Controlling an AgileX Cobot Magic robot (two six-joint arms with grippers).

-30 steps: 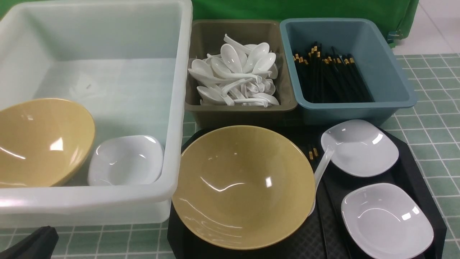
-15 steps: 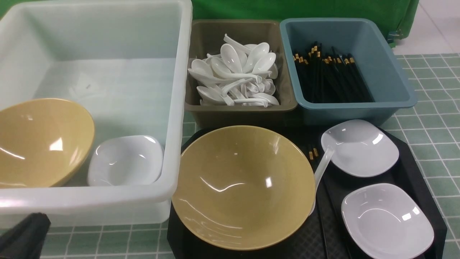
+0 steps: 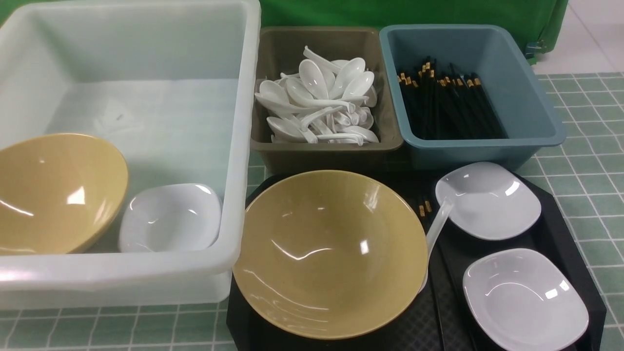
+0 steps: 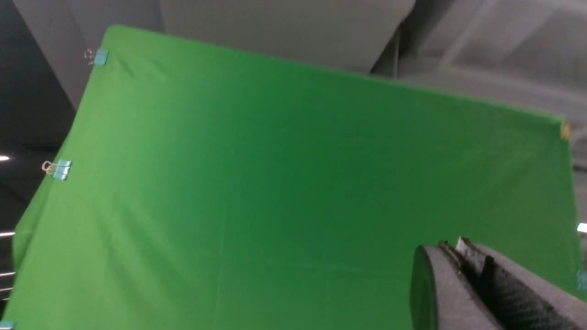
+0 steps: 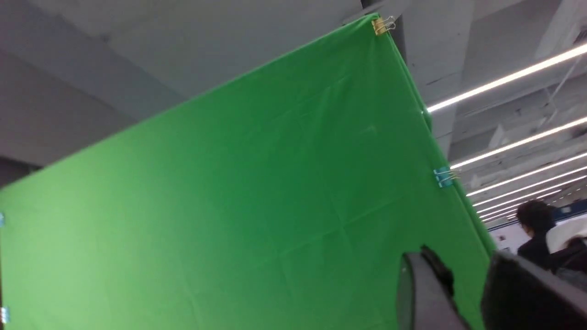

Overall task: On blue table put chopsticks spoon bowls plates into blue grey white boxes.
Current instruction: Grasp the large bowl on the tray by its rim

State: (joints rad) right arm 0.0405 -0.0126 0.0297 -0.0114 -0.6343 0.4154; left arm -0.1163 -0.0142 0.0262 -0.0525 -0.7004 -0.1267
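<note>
On the black tray (image 3: 560,234) stand a tan bowl (image 3: 331,253) and two white plates (image 3: 487,200) (image 3: 524,300). A white spoon (image 3: 437,226) and the gold-banded ends of chopsticks (image 3: 423,207) lie between them. The white box (image 3: 243,122) holds another tan bowl (image 3: 53,190) and a white plate (image 3: 170,217). Spoons (image 3: 319,100) fill the grey box (image 3: 321,148), and chopsticks (image 3: 448,105) lie in the blue box (image 3: 526,97). Neither gripper shows in the front view. My left gripper (image 4: 447,245) is shut and empty; my right gripper (image 5: 463,265) is open and empty. Both face a green screen.
The three boxes stand along the back of the blue table (image 3: 585,170), with the white box on the left. The black tray lies in front of the grey and blue boxes. A green backdrop (image 3: 414,12) hangs behind the boxes.
A dark part of my left arm at the lower left corner of the front view has moved out of the picture. Nothing on the table has moved.
</note>
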